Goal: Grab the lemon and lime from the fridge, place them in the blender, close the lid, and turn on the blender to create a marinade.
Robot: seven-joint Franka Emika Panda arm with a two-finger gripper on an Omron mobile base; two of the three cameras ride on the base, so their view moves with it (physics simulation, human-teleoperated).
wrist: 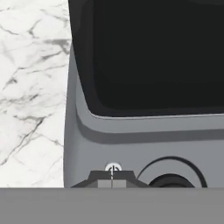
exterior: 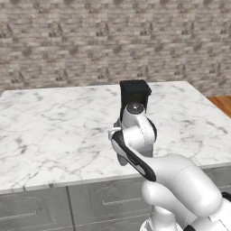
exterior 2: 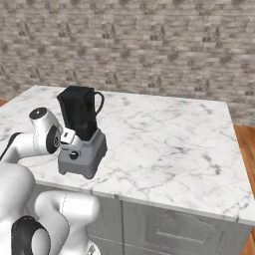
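Note:
The blender (exterior 2: 82,134) stands near the marble counter's front edge, its black jar (exterior: 134,94) on a grey base (wrist: 131,144). The lid (exterior 2: 74,91) lies flat on the jar's top. My gripper (wrist: 112,177) is shut with nothing in it, its tips together right at the power mark (wrist: 113,167) on the base's front, left of the round black knob (wrist: 171,179). From the right base view, the gripper (exterior 2: 70,145) sits against the base just above the knob (exterior 2: 73,155). The lemon and lime are hidden. The fridge is out of view.
The white marble counter (exterior 2: 164,144) stretches wide on both sides of the blender. A brick wall (exterior: 113,40) runs behind it. Grey drawer fronts (exterior 2: 174,231) sit below the counter's edge, and wooden floor (exterior: 222,104) shows to the right.

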